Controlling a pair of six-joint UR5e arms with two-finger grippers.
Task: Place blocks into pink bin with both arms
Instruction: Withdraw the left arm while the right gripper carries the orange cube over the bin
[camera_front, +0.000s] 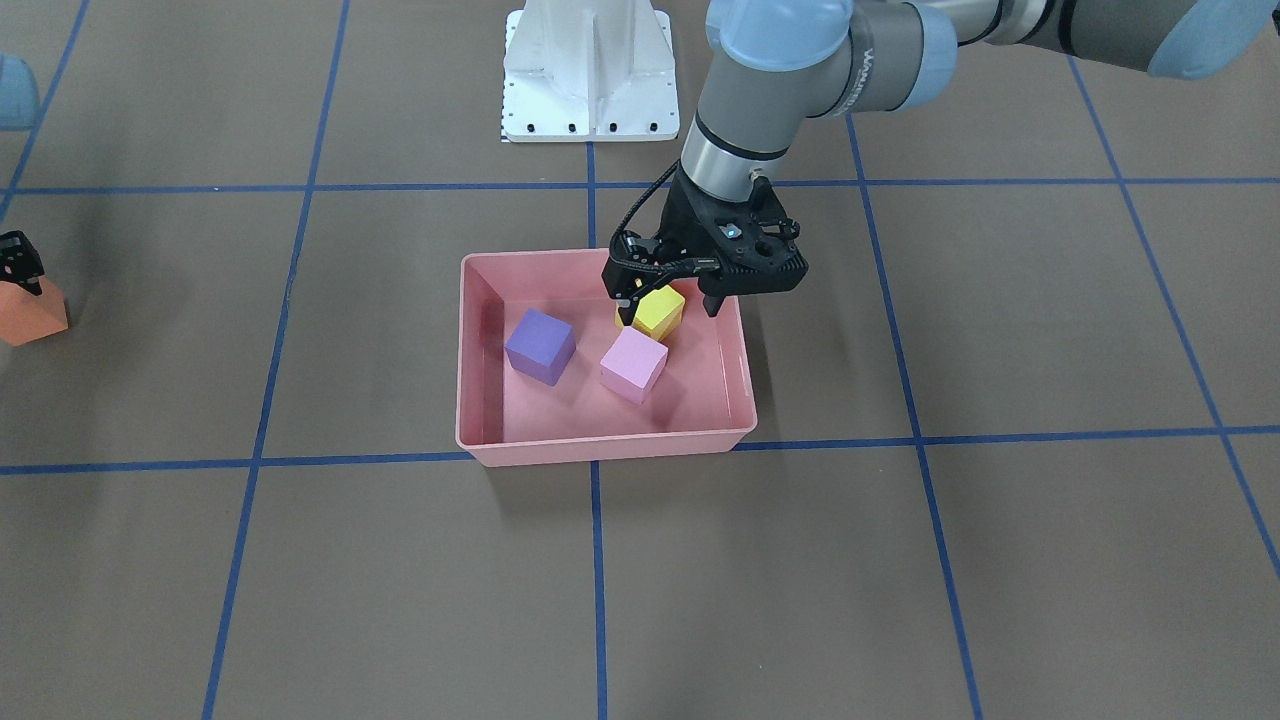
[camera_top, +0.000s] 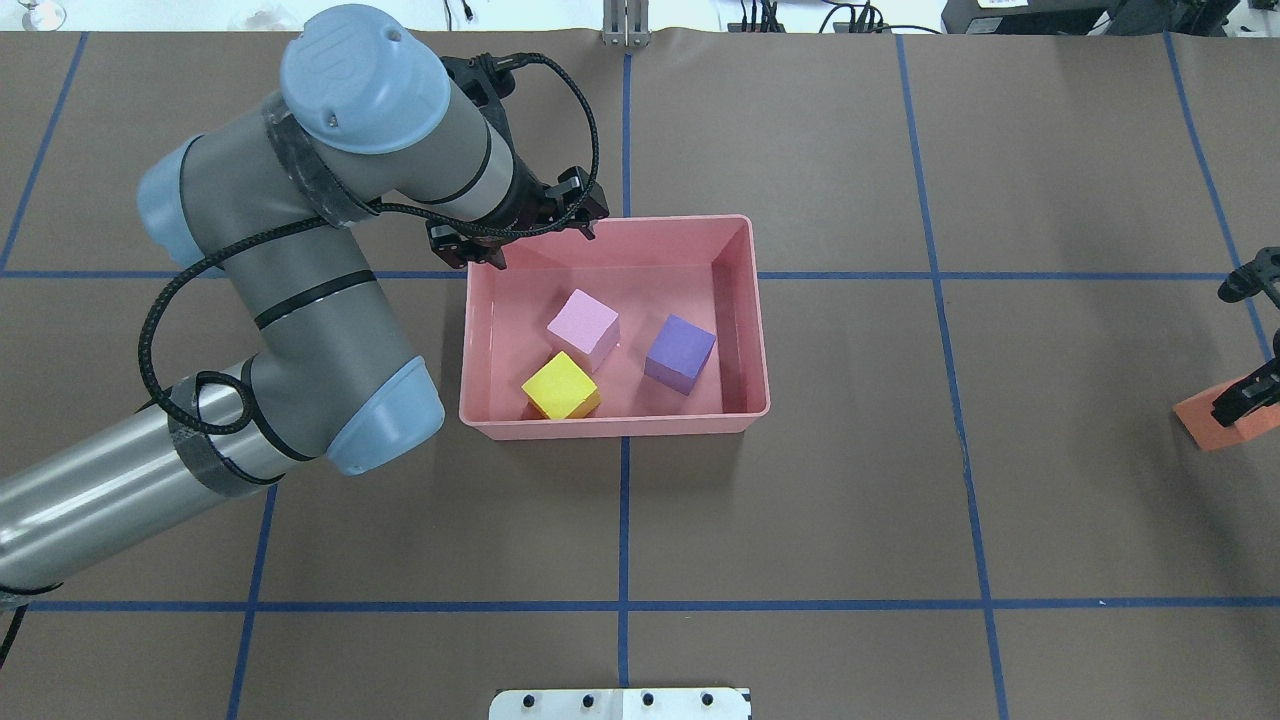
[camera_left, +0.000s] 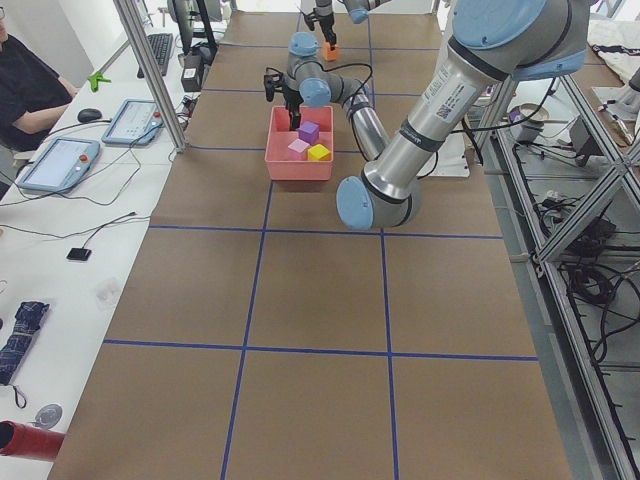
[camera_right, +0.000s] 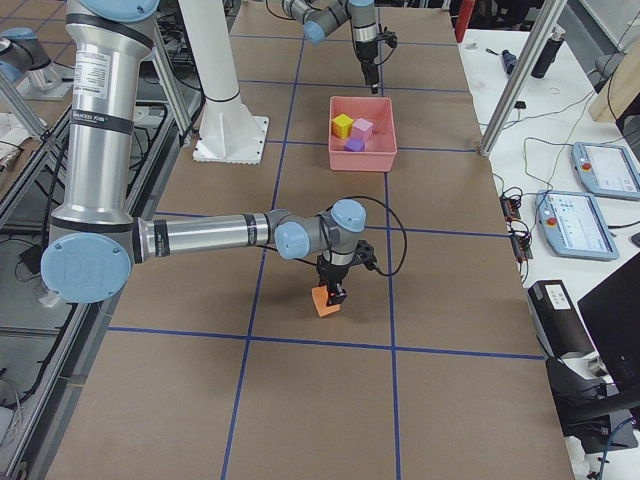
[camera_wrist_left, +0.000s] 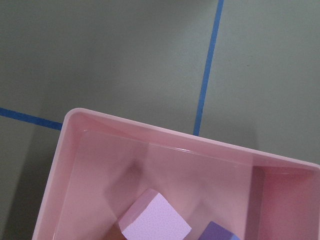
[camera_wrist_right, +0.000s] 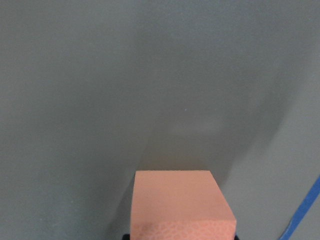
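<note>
While left gripper (camera_front: 670, 303) gapes over glossy salmon bin (camera_front: 600, 446), right gripper (camera_front: 26, 283) clamps matte orange cube (camera_front: 35, 316).

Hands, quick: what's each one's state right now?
Left hand: open, empty, over the pink bin.
Right hand: closed on the orange block.

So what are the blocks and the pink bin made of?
The orange block looks like foam: matte, finely dimpled face. The pale pink block has the same dull, speckled look. The pink bin is likely plastic: smooth, slightly shiny, soft reflections on its walls.
</note>
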